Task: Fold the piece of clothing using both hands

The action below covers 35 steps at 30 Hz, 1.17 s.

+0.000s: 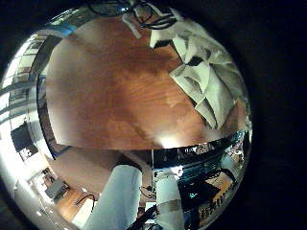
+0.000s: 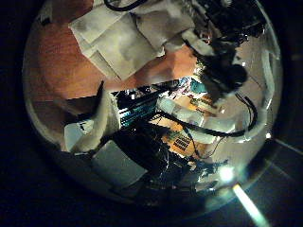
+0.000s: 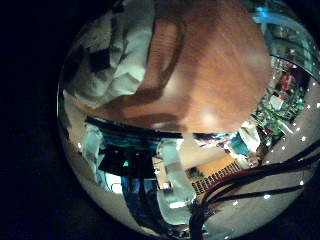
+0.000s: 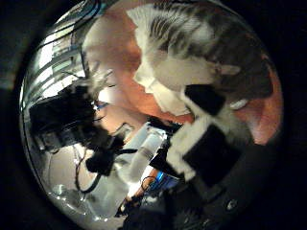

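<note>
The piece of clothing (image 4: 192,48) is a crumpled, striped garment lying bunched on the wooden table (image 1: 115,86). It fills much of the right thumb side palm view, so it is close to my right hand. A finger (image 4: 206,129) of that hand reaches to the cloth's folded edge and seems to pinch it. From the left palm, my right hand (image 2: 222,61) sits at the rim of the clothing (image 2: 128,38). My left hand (image 4: 67,110) hangs apart from the cloth with relaxed fingers and holds nothing. The clothing (image 1: 206,72) lies across the table from it.
A wide bare stretch of table (image 3: 215,70) spreads beside the clothing (image 3: 115,55). The table's edge (image 1: 96,149) runs below the left palm, with an arm (image 1: 120,196) and room clutter beyond it.
</note>
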### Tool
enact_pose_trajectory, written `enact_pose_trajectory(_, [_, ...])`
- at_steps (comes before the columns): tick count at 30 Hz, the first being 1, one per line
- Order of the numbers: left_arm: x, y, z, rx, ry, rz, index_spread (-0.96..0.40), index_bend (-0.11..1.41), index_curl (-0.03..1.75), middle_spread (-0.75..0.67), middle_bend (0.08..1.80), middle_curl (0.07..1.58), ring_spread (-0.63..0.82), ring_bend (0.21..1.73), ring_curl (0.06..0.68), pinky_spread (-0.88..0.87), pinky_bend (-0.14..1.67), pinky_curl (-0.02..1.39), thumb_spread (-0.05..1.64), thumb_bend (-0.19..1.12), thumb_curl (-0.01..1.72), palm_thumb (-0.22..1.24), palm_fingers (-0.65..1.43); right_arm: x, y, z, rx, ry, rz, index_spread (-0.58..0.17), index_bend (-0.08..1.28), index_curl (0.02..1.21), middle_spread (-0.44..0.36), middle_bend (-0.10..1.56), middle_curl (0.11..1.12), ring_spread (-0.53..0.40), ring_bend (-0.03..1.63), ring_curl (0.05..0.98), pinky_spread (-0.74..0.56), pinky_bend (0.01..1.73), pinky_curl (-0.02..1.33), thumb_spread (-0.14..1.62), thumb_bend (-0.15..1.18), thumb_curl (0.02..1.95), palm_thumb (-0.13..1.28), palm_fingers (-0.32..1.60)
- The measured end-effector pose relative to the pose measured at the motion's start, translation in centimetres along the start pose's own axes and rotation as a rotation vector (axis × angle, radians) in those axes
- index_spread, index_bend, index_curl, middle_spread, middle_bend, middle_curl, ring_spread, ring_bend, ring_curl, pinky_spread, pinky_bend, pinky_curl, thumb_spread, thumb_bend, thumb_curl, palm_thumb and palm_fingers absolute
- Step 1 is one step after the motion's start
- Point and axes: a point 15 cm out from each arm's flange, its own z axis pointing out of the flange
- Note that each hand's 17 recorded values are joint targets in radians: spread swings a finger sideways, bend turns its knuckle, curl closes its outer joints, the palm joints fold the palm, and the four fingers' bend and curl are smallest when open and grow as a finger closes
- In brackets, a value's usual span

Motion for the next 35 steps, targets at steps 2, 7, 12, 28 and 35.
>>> enact_pose_trajectory(2, [0.1,0.1,-0.1,0.001,0.0,-0.001,0.0,0.18,0.36,0.24,0.18,0.31,0.29,0.7,0.214,0.43,0.42,0.33,1.22,-0.01,0.46,0.59,0.12,-0.3,0.9,-0.5,-0.021,-0.053,-0.018,-0.373,0.22,0.54,-0.154,0.55,0.51,-0.17,1.16,0.451,-0.23,1.23,0.6,1.22,-0.01,0.58,0.78,0.14])
enact_pose_trajectory(7, [0.5,0.5,-0.5,0.008,-0.005,-0.012,0.0,0.17,0.36,0.24,0.18,0.31,0.29,0.7,0.213,0.43,0.42,0.33,1.22,-0.01,0.46,0.59,0.12,-0.2,3.5,-1.8,-0.1,-0.176,-0.074,-0.371,0.23,0.51,-0.101,0.54,0.49,-0.052,1.06,0.389,0.06,1.1,0.53,1.23,-0.01,0.58,0.81,0.16])
enact_pose_trajectory(12, [1.3,0.8,-1.2,0.017,-0.013,-0.019,0.0,0.17,0.35,0.25,0.18,0.31,0.29,0.7,0.212,0.43,0.42,0.33,1.22,-0.01,0.46,0.59,0.12,1.0,6.0,-4.7,-0.117,-0.298,-0.089,-0.358,0.25,0.5,-0.089,0.55,0.47,-0.022,0.98,0.353,0.26,1.0,0.47,1.23,-0.01,0.58,0.83,0.17])
enact_pose_trajectory(28, [6.7,1.7,-4.2,0.05,-0.063,-0.072,0.0,0.18,0.36,0.25,0.18,0.31,0.29,0.71,0.217,0.43,0.42,0.33,1.2,-0.03,0.45,0.53,0.12,14.6,13.3,-11.2,0.052,0.153,0.023,-0.338,0.24,0.45,-0.017,0.43,0.41,0.059,0.79,0.278,0.39,0.68,0.31,1.27,-0.03,0.49,0.62,0.08])
enact_pose_trajectory(35, [7.4,3.6,-6.0,0.113,-0.084,-0.073,0.0,0.17,0.35,0.25,0.18,0.31,0.29,0.71,0.218,0.43,0.42,0.33,1.15,-0.03,0.41,0.41,0.12,15.3,18.0,-11.2,0.19,0.241,-0.01,-0.346,0.2,0.42,-0.005,0.36,0.38,0.1,0.71,0.246,0.38,0.59,0.27,1.29,-0.02,0.45,0.57,0.12])
